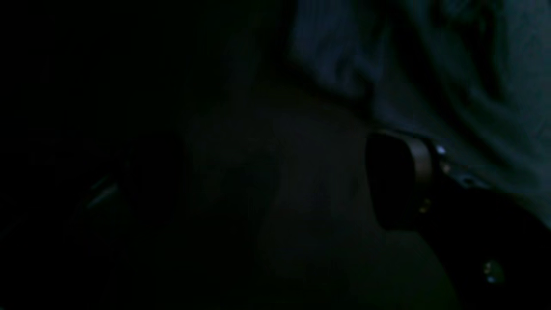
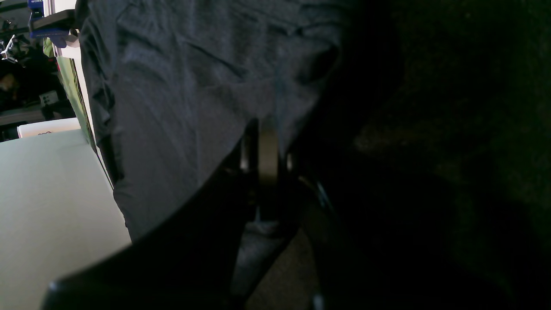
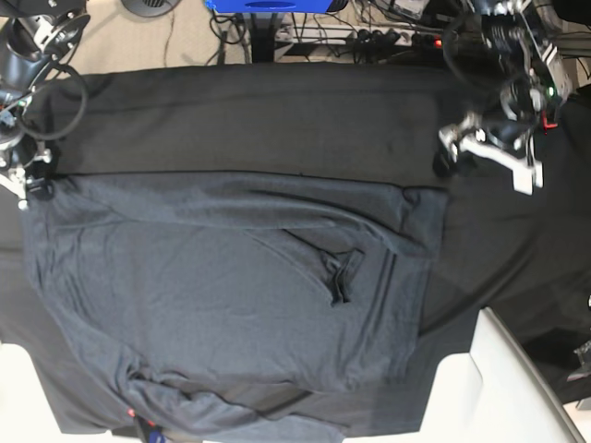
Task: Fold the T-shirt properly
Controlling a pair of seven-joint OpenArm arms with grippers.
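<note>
The shirt [image 3: 231, 295] lies spread over most of the black table cloth [image 3: 277, 111], creased, with a small fold near its middle and a bunched hem along the near edge. The right gripper [image 3: 32, 180] sits at the shirt's far corner on the base view's left side; the left gripper [image 3: 448, 161] sits at the opposite far corner, on that view's right side.

In the right wrist view the right gripper [image 2: 264, 146] has its jaws pressed together, and grey fabric [image 2: 193, 107] runs into them, so it pinches the shirt's edge. In the left wrist view the picture is very dark: one finger [image 1: 400, 181] of the left gripper shows, with the shirt [image 1: 452, 77] just beyond it and bare cloth under it. Its jaws stand spread wide, and I cannot tell whether they touch the shirt.

A pale surface [image 2: 47, 206] shows beside the table in the right wrist view. Cables [image 3: 388, 32] and a blue stand [image 3: 268, 7] lie beyond the table's far edge.
</note>
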